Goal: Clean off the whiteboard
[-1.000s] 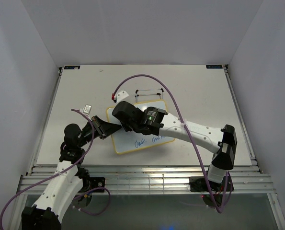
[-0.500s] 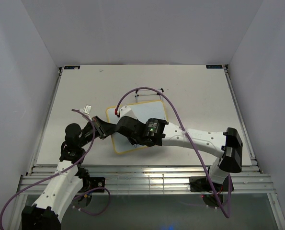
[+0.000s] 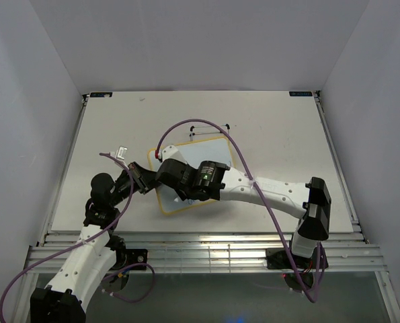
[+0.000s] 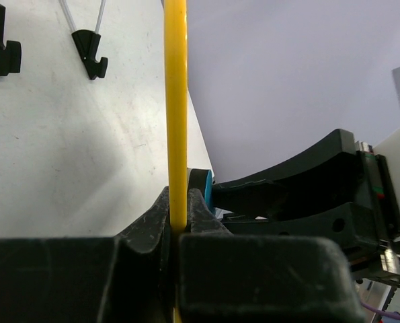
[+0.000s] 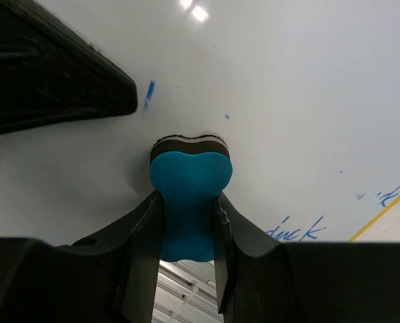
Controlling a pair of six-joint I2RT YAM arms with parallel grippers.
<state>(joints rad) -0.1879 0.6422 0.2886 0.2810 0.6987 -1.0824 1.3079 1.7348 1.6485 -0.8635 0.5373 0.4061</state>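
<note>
The right arm (image 3: 267, 190) has swept down from the whiteboard's (image 3: 210, 149) upper left and now reaches leftward across the table (image 3: 273, 121) over its lower half. The whiteboard is held tilted above the table. The left gripper (image 4: 178, 202) pinches its yellow frame (image 4: 175, 101). The right gripper (image 5: 187, 200) clamps a blue eraser (image 5: 189, 171) against the board, near the blue writing (image 5: 295, 232), which reads "duck".
</note>
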